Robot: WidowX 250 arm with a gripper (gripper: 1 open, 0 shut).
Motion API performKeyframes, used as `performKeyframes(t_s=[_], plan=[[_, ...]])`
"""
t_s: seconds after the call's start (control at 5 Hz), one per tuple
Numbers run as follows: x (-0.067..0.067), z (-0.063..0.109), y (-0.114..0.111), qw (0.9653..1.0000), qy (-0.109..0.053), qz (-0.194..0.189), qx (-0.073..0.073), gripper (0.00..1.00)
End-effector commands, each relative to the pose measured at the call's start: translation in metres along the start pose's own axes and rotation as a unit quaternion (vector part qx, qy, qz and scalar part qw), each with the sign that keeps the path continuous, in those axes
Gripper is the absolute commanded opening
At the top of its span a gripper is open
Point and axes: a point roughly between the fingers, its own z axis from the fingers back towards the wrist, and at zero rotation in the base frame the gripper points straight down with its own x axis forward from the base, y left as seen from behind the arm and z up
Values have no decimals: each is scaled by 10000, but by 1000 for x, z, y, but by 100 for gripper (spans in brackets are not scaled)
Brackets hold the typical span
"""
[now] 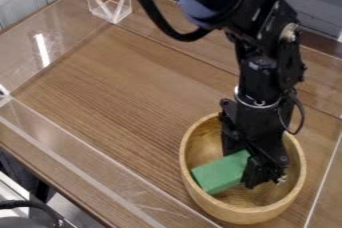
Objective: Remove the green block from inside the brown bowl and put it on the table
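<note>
Green block (221, 173) — flat-sided bar; gripper (263, 172) seemingly clamps it inside round wooden bowl (214, 208).

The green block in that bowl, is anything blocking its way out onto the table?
Only the brown bowl's own raised rim: the green block lies inside it with the gripper shut on its right end, so it must go up over the rim. The table beyond shows bare wood.

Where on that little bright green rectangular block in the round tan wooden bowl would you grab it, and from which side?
Take the bright green rectangular block at its right end, across the two long flat sides, coming straight down from above. The thick rim of the round tan wooden bowl blocks any sideways approach. The black gripper already seems to have its jaws shut there.
</note>
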Motion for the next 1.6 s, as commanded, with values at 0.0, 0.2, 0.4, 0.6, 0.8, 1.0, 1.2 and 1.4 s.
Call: performKeyframes(t_s=[0.0, 0.2, 0.4, 0.6, 0.8, 1.0, 1.2, 1.4], plan=[[9, 24, 3, 9994, -339, 96, 49, 0], [8, 33, 3, 9992, -351, 181, 35, 0], [7, 46, 4, 9988, -391, 305, 25, 0], [6, 89, 10, 9958, -532, 727, 131, 0], [3, 142, 38, 9874, -726, 1366, 327, 0], [-10, 175, 77, 9759, -856, 1942, 500, 0], [-21, 163, 92, 9742, -871, 2012, 530, 0], [-32, 155, 90, 9744, -855, 2017, 506, 0]])
